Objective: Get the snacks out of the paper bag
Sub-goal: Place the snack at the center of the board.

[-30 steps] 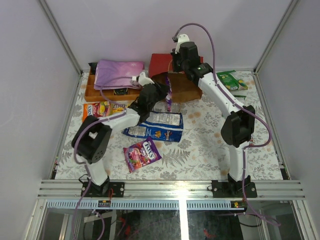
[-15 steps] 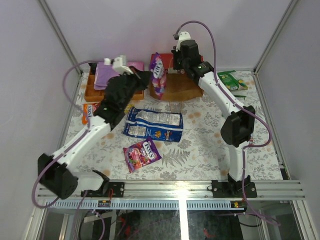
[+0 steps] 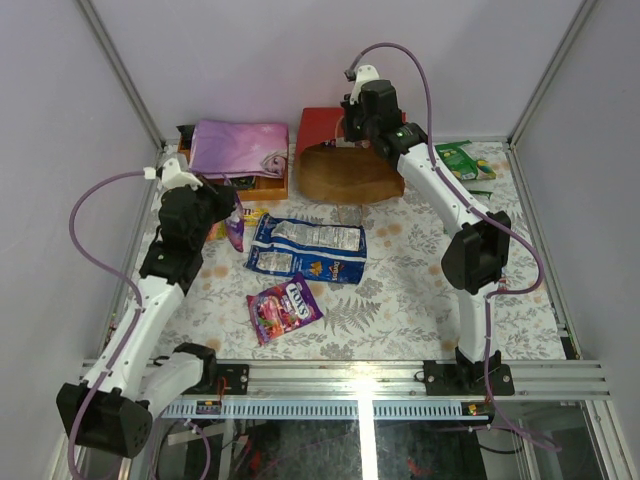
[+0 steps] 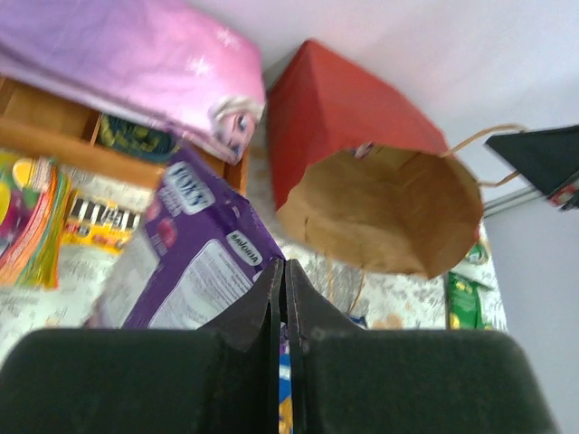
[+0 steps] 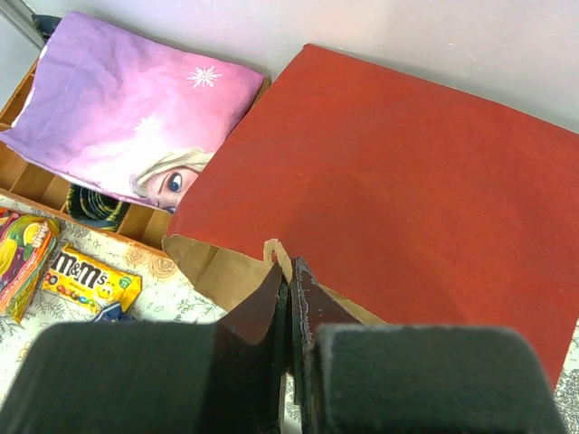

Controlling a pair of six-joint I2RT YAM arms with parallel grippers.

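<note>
Near the floral tabletop's [image 3: 420, 300] left edge, the left gripper [image 4: 283, 267] pinches one edge of a glossy purple candy packet [image 4: 194, 262], probably light, floppy and slippery, best held by its sealed seam, while at the far edge the right gripper [image 5: 288, 269] clamps the handle of the red, kraft-lined paper bag [image 5: 407, 172].

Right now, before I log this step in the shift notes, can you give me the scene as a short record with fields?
left claw: shut on purple glossy candy packet, at the left side of the floral-patterned table
right claw: shut on handle of red paper bag with brown kraft inside
bag: on its side, mouth facing the arms
out on table: long blue chip bag, magenta candy packet, green packet, yellow candy pack
back left: wooden box holding pink-purple folded cloth
</note>
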